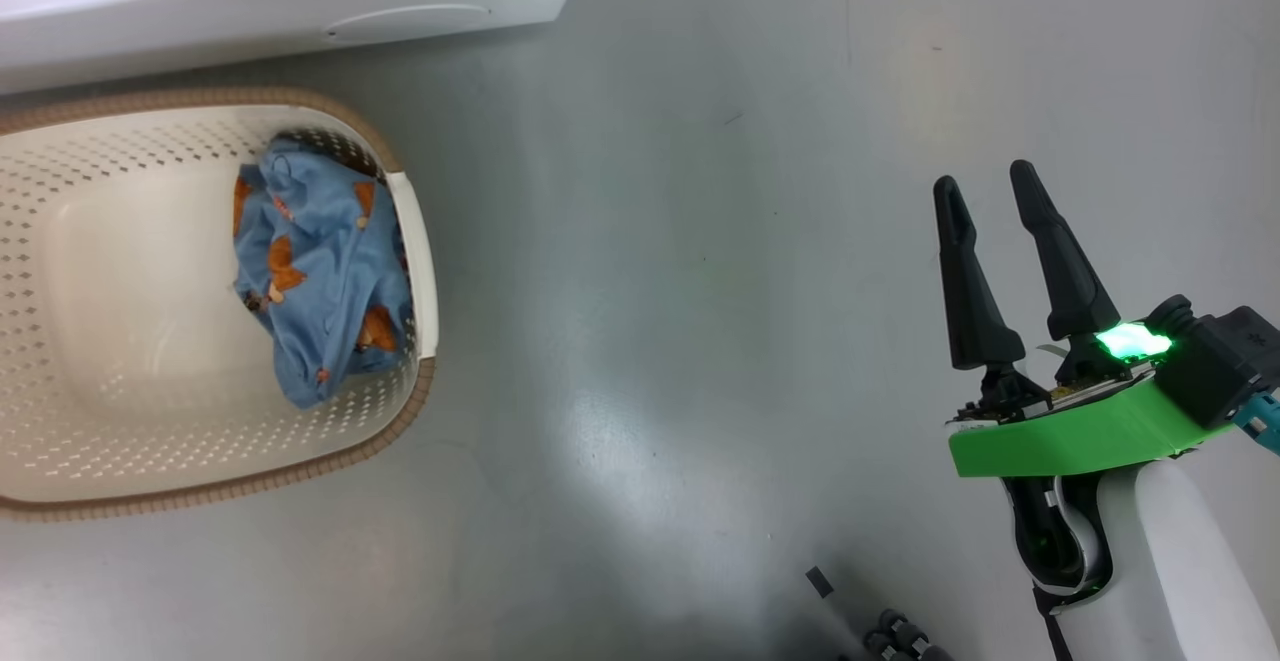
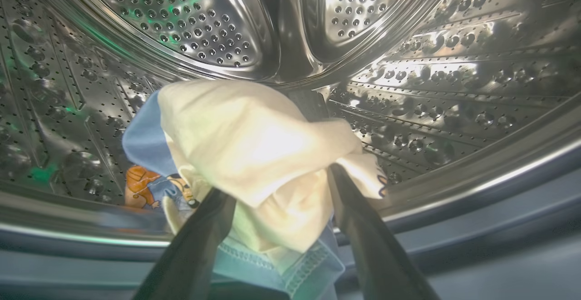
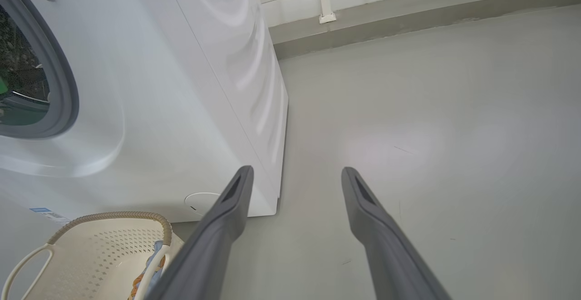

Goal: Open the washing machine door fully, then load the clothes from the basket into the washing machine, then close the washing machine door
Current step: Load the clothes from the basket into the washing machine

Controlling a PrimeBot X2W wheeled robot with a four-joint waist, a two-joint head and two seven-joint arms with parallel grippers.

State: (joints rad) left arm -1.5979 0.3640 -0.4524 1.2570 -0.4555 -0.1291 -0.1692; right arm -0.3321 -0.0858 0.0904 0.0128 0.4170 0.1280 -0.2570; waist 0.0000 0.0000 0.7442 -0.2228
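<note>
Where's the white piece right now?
Left wrist view, centre: the white piece lies between the left gripper's open fingers at the drum mouth, atop blue fabric.

The right gripper rises from a pale forearm at the head view's lower right, its two dark fingers parted and empty. The left gripper has its fingers spread wide.

You had the washing machine, a big white box, with its grey gasket uncovered. At the front of its perforated steel drum, a cream-white piece lay bunched over light blue printed fabric. Your basket, cream with a brown rim, sat just before the machine. One blue animal-print garment lay crumpled at the end nearest the machine's round flap.
</note>
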